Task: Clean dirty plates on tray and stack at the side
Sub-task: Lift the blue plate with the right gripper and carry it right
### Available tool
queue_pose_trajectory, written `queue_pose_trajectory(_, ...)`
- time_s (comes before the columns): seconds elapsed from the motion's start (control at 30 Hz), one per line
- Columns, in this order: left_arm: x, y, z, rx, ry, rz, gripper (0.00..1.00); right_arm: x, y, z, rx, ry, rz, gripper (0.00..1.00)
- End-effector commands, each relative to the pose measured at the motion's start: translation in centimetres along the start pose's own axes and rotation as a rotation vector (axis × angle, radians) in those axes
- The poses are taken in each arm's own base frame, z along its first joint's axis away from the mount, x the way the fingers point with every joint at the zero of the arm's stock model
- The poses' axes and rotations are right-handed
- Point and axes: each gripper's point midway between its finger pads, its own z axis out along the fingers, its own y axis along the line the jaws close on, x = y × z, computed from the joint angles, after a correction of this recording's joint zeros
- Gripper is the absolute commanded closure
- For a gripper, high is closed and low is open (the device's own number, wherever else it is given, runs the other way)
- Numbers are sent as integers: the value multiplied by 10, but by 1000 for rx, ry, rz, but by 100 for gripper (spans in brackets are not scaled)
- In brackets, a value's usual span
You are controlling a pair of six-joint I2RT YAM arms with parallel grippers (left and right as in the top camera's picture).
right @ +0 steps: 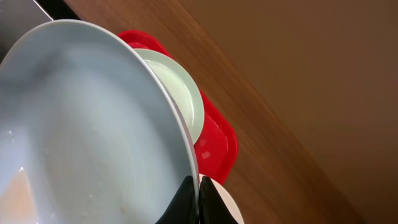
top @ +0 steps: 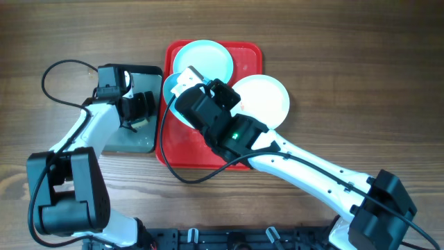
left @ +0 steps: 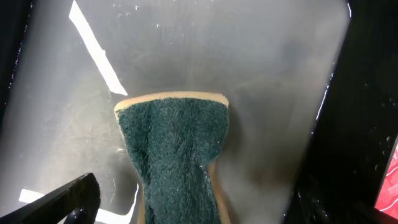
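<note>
While the tray point(top: 182, 147) holds plates point(top: 202, 58), the grey tray point(top: 132, 139) holds a sponge point(left: 174, 155)

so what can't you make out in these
- held plate: overhead, mostly under the right gripper and right arm; the right wrist view cuts off its left and lower parts.
- sponge: the left wrist view cuts off its near end; overhead, the left gripper covers most of it.
- tray: overhead, its middle is hidden under the right arm.
</note>
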Motion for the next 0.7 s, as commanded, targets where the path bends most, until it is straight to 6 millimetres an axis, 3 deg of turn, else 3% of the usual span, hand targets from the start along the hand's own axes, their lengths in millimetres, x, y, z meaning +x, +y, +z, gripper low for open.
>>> queue_pose_trajectory(0.0,-1,-1,-4,9,-10,0,0,-8,-19,-6,81,-10,-53,96)
queue_pose_trajectory(0.2,-1,-1,-4,9,-10,0,0,-10,-27,-7,126,-14,-57,96)
queue_pose_trajectory(0.37,-1,-1,-4,9,-10,0,0,-14,-11,-7,40,-41,-24,96)
queue_pose_trajectory(0.67,-1,-1,-4,9,-10,0,0,-13,-10,-7,36,-39,41,96)
